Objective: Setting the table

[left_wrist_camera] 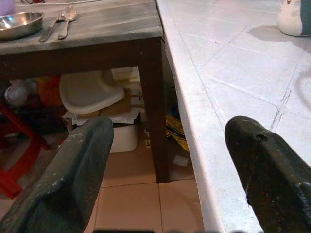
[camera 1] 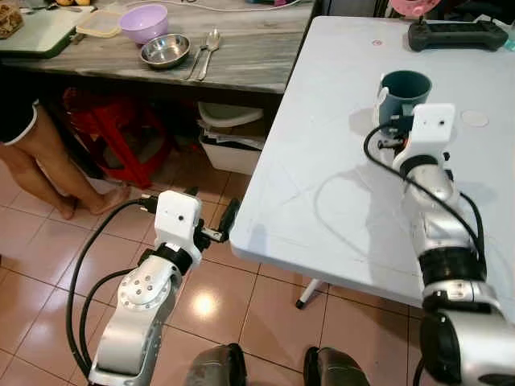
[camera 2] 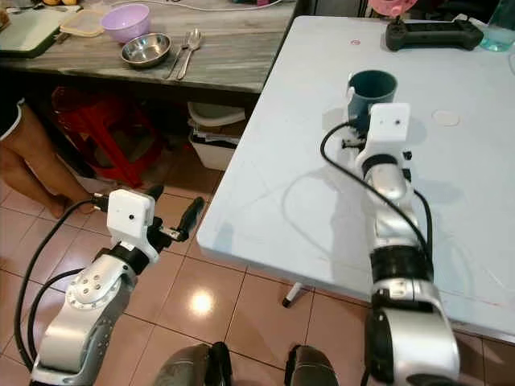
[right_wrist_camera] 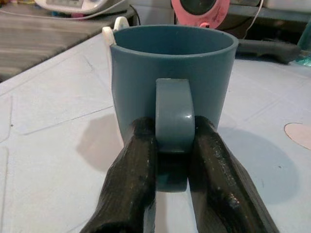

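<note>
The big white table [camera 1: 322, 185] is the landmark. Just left of it stands a grey wooden table [camera 1: 241, 56], touching its edge. A person's bare legs [camera 1: 48, 161] stand far left of the white table, near a red stool [camera 1: 121, 137] under the wooden one.

The right gripper [right_wrist_camera: 172, 145] reaches over the white table, its 2 black fingers pinching the handle of the blue mug [camera 1: 405, 92]. The mug is held upright just above the white table. The left gripper [left_wrist_camera: 165, 160] hangs off the white table's near left edge, fingers spread wide and holding nothing.

Off the white table, on the wooden one, sit a purple bowl [camera 1: 144, 22], a steel bowl [camera 1: 165, 51] and 2 pieces of cutlery [camera 1: 205, 50].
</note>
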Motion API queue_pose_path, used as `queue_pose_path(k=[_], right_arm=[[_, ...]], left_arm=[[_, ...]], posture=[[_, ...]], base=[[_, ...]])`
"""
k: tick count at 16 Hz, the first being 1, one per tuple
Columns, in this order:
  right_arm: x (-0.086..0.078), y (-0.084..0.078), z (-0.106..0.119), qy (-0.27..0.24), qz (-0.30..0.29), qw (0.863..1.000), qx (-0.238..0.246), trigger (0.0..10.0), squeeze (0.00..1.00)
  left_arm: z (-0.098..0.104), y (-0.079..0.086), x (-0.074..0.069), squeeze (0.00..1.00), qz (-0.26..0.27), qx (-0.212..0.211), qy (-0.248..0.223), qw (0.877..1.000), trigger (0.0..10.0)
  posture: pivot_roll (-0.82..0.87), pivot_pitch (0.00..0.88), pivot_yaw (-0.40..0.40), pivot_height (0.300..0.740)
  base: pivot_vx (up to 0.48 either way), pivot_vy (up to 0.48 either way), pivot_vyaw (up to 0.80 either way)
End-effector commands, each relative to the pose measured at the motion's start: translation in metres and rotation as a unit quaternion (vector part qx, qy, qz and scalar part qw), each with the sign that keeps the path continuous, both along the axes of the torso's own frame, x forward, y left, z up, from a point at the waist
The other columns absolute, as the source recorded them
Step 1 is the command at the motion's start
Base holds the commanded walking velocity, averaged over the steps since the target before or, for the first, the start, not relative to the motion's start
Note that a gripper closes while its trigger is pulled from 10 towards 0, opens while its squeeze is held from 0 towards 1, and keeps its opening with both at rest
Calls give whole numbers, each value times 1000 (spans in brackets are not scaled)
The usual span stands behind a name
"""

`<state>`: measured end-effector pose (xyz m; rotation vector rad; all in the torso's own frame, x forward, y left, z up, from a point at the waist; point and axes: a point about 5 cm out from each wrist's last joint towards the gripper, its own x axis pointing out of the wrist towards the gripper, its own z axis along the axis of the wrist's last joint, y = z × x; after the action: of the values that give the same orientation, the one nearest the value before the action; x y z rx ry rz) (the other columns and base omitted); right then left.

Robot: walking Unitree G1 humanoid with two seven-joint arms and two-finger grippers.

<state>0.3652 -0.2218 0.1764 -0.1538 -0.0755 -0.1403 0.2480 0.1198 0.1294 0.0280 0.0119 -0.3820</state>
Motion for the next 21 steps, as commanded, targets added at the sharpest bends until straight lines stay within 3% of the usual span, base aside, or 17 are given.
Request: queue_pose_path(k=[1, 3, 5, 6, 7, 11, 16, 21], right_arm=[[-5, 9, 5, -30, 15, 999, -1, 0, 0], [-21, 17, -2, -47, 21, 998, 19, 0, 0], [-48, 27, -18, -56, 25, 997, 45, 0, 0], [-51, 28, -20, -58, 24, 997, 47, 0, 0], [-69, 39, -35, -51, 25, 997, 51, 10000, 0], [-68, 49, -22, -75, 39, 995, 45, 10000, 0], [-82, 45, -28, -67, 32, 996, 53, 10000, 0], [-81, 45, -24, -72, 37, 996, 48, 10000, 0]], left_arm=[[-5, 6, 2, 0, 17, 11, 4, 1000, 10000], [-6, 10, 9, 0, 36, 24, -5, 999, 10000], [-6, 17, 20, 0, 72, 35, -18, 997, 10000], [-6, 18, 21, 0, 76, 36, -19, 996, 10000], [-4, 26, 31, 0, 108, 46, -34, 992, 10000], [1, 24, 43, 0, 118, 20, -38, 992, 10000], [-21, 6, 30, 0, 75, -10, 1, 997, 10000], [-16, 3, 39, 0, 66, -35, -1, 997, 10000]], posture=[[-1, 92, 97, 740], [-10, 45, 85, 740], [-17, 0, 74, 740], [-17, 0, 74, 740], [-24, 0, 81, 740], [-31, 0, 84, 740], [-55, 0, 87, 740], [-55, 0, 74, 740]], base=[[0, 0, 0], [0, 240, 0], [0, 480, 0], [0, 480, 0], [0, 480, 0], [0, 480, 0], [0, 466, 0], [288, 385, 0]])
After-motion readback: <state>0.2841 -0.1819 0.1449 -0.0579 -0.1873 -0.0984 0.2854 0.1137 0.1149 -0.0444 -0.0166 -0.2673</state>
